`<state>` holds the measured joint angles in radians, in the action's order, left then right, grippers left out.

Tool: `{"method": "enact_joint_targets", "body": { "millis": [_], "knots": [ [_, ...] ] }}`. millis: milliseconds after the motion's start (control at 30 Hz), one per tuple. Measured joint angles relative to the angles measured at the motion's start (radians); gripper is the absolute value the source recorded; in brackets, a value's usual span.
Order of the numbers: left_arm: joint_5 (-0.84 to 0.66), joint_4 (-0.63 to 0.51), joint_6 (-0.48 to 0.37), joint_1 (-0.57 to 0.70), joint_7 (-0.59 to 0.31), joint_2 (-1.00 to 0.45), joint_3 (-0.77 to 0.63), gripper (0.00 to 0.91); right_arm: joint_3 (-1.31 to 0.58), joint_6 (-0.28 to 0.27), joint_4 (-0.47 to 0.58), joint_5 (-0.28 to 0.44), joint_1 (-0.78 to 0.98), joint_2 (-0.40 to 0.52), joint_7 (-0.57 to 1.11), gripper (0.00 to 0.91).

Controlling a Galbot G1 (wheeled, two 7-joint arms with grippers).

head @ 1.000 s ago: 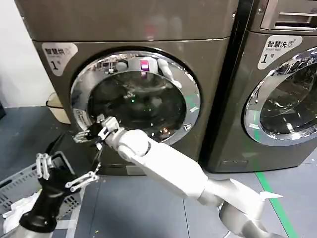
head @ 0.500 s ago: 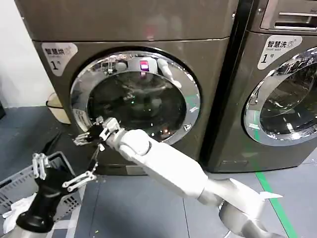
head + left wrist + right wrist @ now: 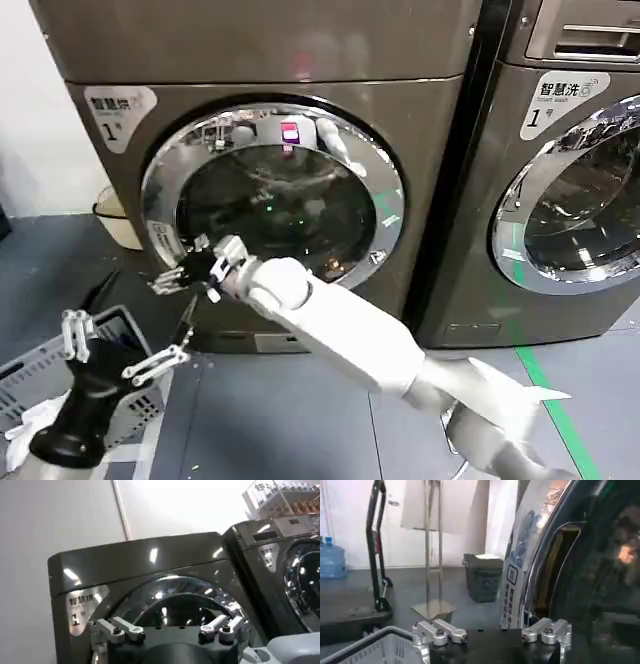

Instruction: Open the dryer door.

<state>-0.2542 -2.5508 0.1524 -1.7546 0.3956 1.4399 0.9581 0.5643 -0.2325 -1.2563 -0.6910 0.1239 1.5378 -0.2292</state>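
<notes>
**Desk:** What does the head view give us?

**Photographer:** A grey dryer (image 3: 250, 60) marked "1" fills the upper left. Its round dryer door (image 3: 272, 195), chrome-ringed with dark glass, sits flat in the front panel. A second machine (image 3: 570, 160) stands just beside it on the right.

**Desk:** And the arms?

**Photographer:** The white right arm (image 3: 340, 330) reaches across from the lower right. The right gripper (image 3: 185, 275) sits at the door's lower-left rim, beside a white sticker (image 3: 160, 238) on the chrome. Its fingers are spread, gripping nothing. Whether they touch the rim, I cannot tell.

**Desk:** The wrist camera?

**Photographer:** The right wrist view shows both fingertips (image 3: 440, 631) apart, with the chrome edge and a narrow door handle recess (image 3: 555, 565) just ahead.

**Desk:** The other arm?

**Photographer:** The left gripper (image 3: 115, 350) hangs low at the left, above a grey basket (image 3: 25, 385) on the floor, jaws released. Its own camera looks up at the door.
</notes>
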Motion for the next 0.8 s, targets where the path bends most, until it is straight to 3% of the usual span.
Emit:
{"method": "enact_joint_targets", "body": {
  "millis": [333,800],
  "knots": [
    [-0.013,0.036,0.018,-0.021,0.003,-0.002,0.068,0.907,0.015,-0.006,-0.05,-0.042,-0.021,-0.04,-0.018,0.907],
    [-0.101,0.094,-0.019,-0.006,0.001,-0.035,0.208,0.907,0.059,-0.033,-0.184,-0.138,-0.045,-0.122,-0.022,0.907]
  ]
}}
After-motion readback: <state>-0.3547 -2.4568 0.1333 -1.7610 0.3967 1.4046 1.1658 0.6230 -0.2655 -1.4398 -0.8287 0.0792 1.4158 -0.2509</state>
